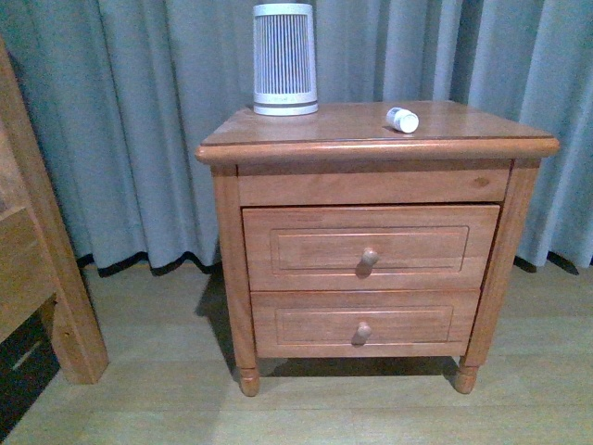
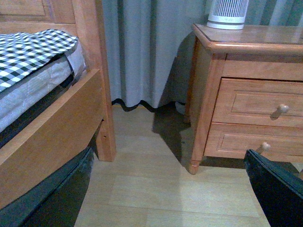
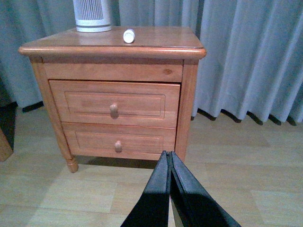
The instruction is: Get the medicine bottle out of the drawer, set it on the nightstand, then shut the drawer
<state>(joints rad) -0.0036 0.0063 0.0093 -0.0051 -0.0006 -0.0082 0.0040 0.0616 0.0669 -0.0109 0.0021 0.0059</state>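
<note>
Lying on its side on the nightstand (image 1: 371, 125) top, the medicine bottle (image 1: 403, 120) sits toward the right half, well apart from the ribbed white appliance (image 1: 284, 59) standing at the back left. You can see the drawer (image 1: 371, 247), the taller upper one, pushed in flush with the frame, knob facing out; the shorter drawer (image 1: 364, 324) below is likewise closed. Your right gripper (image 3: 170, 163) hangs back from the cabinet over the wood floor (image 3: 246, 184), its dark fingers pressed together, holding nothing. Of your left gripper (image 2: 189, 189), only dark finger edges show at the frame corners, apparently spread wide. A bed frame (image 2: 61, 127) with checkered bedding stands left of the cabinet, grey curtain (image 1: 148, 120) behind.
</note>
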